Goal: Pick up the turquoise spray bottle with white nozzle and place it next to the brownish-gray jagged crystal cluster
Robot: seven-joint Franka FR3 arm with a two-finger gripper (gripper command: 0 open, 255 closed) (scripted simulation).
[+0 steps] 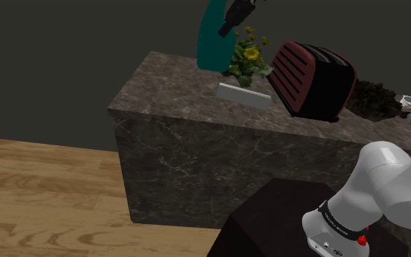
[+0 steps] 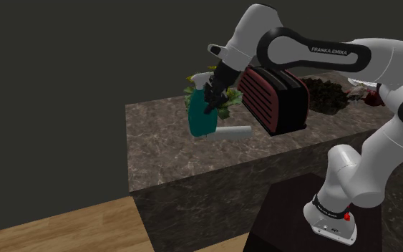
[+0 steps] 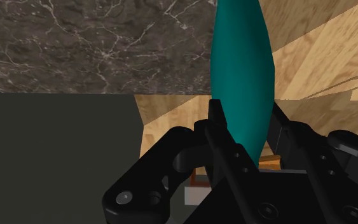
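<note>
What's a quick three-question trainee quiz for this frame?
1. True or false: the black two-finger pincer is open and empty.
2. In the shoulder view, what stands between the teal tapered spray bottle and the dark brownish jagged crystal cluster? A) a white mug B) a dark red slotted toaster C) a stack of books
3. Fill in: the leafy green plant beside the bottle has ___ flowers.
Key: 1 false, it is shut on the bottle. 2 B. 3 yellow.
</note>
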